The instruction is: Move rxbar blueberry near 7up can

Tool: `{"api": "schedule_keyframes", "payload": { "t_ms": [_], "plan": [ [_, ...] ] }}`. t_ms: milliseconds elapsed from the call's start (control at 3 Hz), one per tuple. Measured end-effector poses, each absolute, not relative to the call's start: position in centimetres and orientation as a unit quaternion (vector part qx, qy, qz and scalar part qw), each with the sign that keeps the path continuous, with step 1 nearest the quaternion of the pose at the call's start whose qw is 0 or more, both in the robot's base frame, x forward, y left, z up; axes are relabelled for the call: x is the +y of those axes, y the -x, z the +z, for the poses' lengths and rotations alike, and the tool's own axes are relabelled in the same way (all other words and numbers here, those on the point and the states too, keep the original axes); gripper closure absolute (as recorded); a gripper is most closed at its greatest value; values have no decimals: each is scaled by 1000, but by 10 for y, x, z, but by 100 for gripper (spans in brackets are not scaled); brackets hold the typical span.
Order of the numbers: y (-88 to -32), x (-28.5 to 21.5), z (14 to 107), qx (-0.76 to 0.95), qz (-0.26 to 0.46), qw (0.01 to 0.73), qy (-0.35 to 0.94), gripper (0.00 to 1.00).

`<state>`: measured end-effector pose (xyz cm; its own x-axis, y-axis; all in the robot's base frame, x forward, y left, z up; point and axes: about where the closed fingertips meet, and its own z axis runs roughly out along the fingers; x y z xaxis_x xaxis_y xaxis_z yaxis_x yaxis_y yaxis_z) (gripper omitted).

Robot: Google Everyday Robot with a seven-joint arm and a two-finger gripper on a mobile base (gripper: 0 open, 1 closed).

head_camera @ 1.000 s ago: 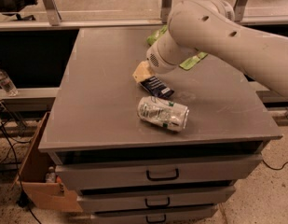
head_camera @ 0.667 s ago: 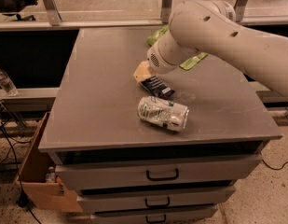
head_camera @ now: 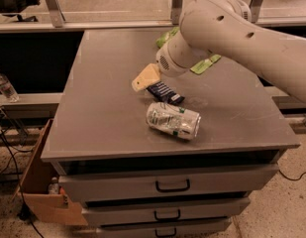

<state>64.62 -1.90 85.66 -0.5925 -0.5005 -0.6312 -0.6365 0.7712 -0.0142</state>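
The rxbar blueberry (head_camera: 165,92), a small dark navy wrapper with white print, lies flat on the grey cabinet top (head_camera: 103,108). It sits just above and left of the 7up can (head_camera: 173,120), which lies on its side, silver and green, near the front edge. The bar almost touches the can. My gripper (head_camera: 147,78), with its tan tip, hangs right at the bar's upper left end, under the big white arm (head_camera: 231,31). The arm leaves the tan tip and that end of the bar in view.
A green snack pouch (head_camera: 206,63) lies behind the arm at the back right, partly hidden. The cabinet has drawers (head_camera: 172,185) below. A cardboard box (head_camera: 41,187) stands on the floor at the left, and a water bottle (head_camera: 4,86) stands on a ledge.
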Motion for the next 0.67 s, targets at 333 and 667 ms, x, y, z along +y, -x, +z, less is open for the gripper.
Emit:
{"api": "schedule_keyframes", "payload": {
  "t_ms": [333, 667],
  "plan": [
    [-648, -20, 863, 876, 115, 337, 326, 0],
    [-663, -32, 878, 853, 154, 385, 317, 0]
  ]
}}
